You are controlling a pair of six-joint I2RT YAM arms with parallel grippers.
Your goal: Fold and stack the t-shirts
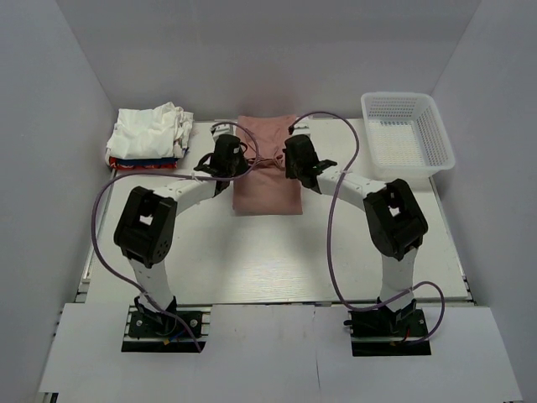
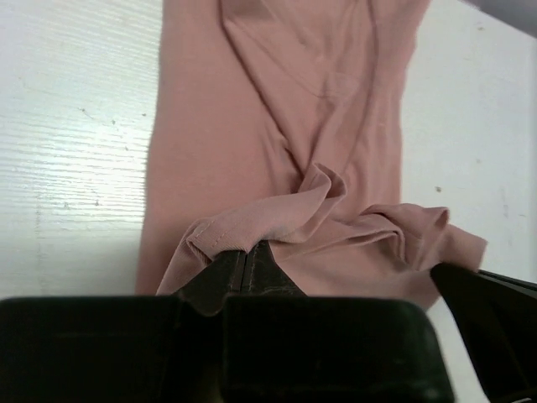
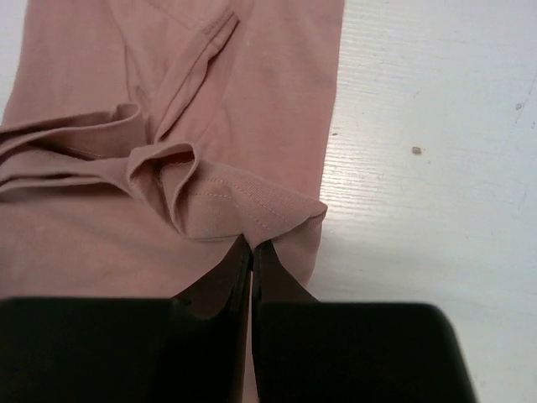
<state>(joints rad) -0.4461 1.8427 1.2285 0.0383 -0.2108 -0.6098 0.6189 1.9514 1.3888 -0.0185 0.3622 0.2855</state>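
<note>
A dusty-pink t-shirt (image 1: 267,180) lies folded into a long strip at the table's middle back, print hidden. My left gripper (image 1: 230,161) is shut on the shirt's hem at its left edge; in the left wrist view its tips (image 2: 245,256) pinch a lifted fold of pink cloth (image 2: 277,126). My right gripper (image 1: 294,161) is shut on the hem at the right edge; in the right wrist view its tips (image 3: 252,245) pinch a stitched corner of the shirt (image 3: 109,252). A stack of folded t-shirts (image 1: 149,137), white on top with red and blue below, sits at the back left.
A white plastic lattice basket (image 1: 406,134) stands at the back right. Purple cables loop from both arms over the table (image 1: 277,260). Grey walls close in the left, back and right sides.
</note>
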